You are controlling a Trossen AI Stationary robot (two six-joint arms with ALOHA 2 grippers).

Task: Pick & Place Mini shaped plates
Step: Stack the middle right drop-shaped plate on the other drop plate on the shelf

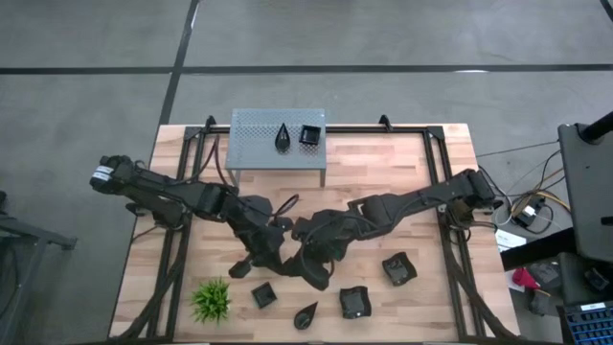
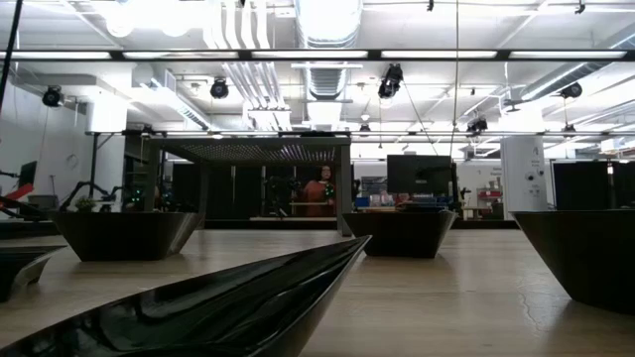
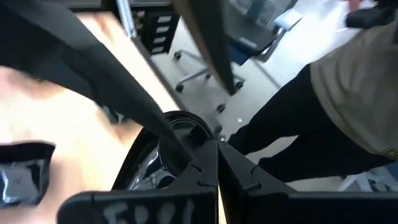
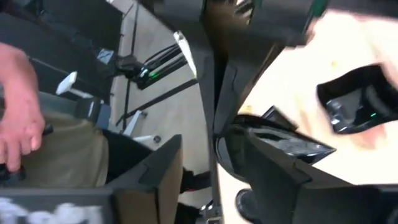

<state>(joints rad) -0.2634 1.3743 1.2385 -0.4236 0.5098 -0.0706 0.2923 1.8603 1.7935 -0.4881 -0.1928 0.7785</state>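
Plates, small, black and glossy, are lying in two groups: a teardrop plate [image 1: 283, 138] and a square plate [image 1: 310, 135] are sitting side by side on the grey perforated shelf [image 1: 259, 144] at the far edge of the table [image 1: 402, 182], and four more are lying along the near edge. The left gripper [image 1: 251, 265] is hanging over the near middle of the table with its fingers [image 3: 199, 171] pressed together; whether a plate is pinched between them cannot be told, though a glossy dark rim [image 3: 146, 171] is showing just beside them in the left wrist view. The right gripper [image 1: 316, 276] is hovering just beside the left one, its jaws standing apart. Near them a small square plate [image 1: 264, 294] is resting beside the green plant [image 1: 213, 300], a teardrop plate [image 1: 306, 314] is lying at the front edge, and two larger square plates [image 1: 354, 303] [image 1: 398, 269] are sitting to the right. A person's hand [image 4: 18, 118] is showing beyond the table edge in the right wrist view.
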